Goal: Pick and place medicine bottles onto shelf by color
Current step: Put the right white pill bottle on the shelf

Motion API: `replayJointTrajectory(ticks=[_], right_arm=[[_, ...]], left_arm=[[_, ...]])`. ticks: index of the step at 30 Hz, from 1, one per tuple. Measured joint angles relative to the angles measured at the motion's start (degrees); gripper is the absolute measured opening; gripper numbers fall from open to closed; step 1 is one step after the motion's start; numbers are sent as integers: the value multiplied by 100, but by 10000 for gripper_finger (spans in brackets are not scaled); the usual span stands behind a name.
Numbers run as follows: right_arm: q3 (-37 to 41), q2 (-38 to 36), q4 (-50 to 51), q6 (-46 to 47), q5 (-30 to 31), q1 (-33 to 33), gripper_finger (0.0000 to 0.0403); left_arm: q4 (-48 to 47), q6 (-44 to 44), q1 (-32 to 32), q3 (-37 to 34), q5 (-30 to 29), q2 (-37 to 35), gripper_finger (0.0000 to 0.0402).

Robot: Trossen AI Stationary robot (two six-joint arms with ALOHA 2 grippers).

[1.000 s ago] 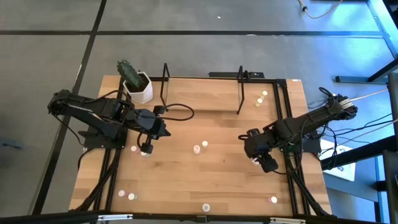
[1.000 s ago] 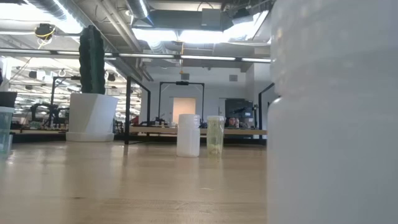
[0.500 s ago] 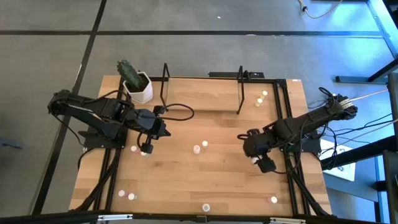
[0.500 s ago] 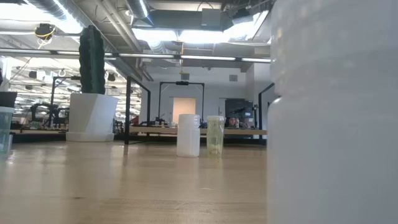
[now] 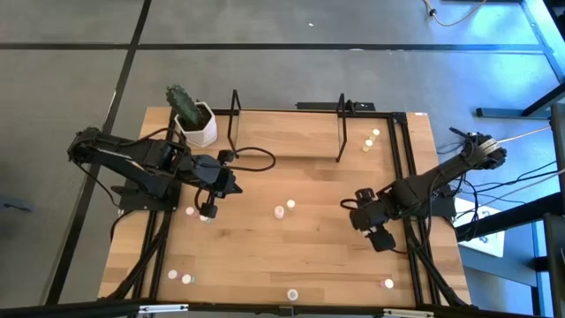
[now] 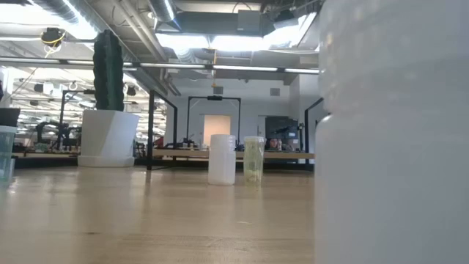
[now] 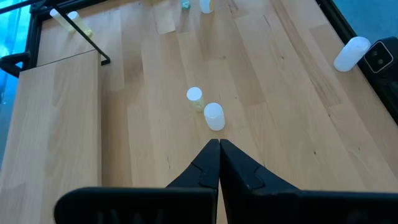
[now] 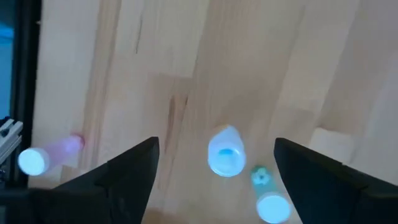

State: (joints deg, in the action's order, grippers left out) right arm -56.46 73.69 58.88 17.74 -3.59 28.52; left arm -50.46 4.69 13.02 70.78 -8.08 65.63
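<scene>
Left gripper (image 5: 208,210) sits at the table's left-middle, fingers (image 7: 211,163) pressed together, holding nothing; a pink-topped bottle (image 5: 189,211) lies just beside it on its left. In the left wrist view two upright bottles (image 7: 214,116) stand close together just ahead of the fingertips, mid-table. Cactus pot (image 5: 201,126) is at the far left corner, next to the shelf (image 5: 287,132), whose wire end loops stand upright at the far edge; two yellowish bottles (image 5: 372,139) sit right of the shelf. Four more bottles (image 5: 179,277) line the near edge. Right gripper (image 8: 214,163) hangs over the right-middle, fingers spread wide, empty, with a white bottle (image 8: 225,151) standing upright between them, long axis vertical, cap up. A white-capped green bottle (image 8: 266,194) stands beside it and a pink one (image 8: 50,154) stands upright well apart.
</scene>
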Motion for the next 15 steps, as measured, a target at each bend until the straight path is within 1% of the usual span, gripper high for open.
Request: replayJointTrajectory(ticks=[8,15], right_arm=[[503,2,-161,596,11,106,319],[860,4,-538,623,118,106,319]], left_arm=[[0,1,0,0,0,0,0],[0,2,0,0,0,0,0]])
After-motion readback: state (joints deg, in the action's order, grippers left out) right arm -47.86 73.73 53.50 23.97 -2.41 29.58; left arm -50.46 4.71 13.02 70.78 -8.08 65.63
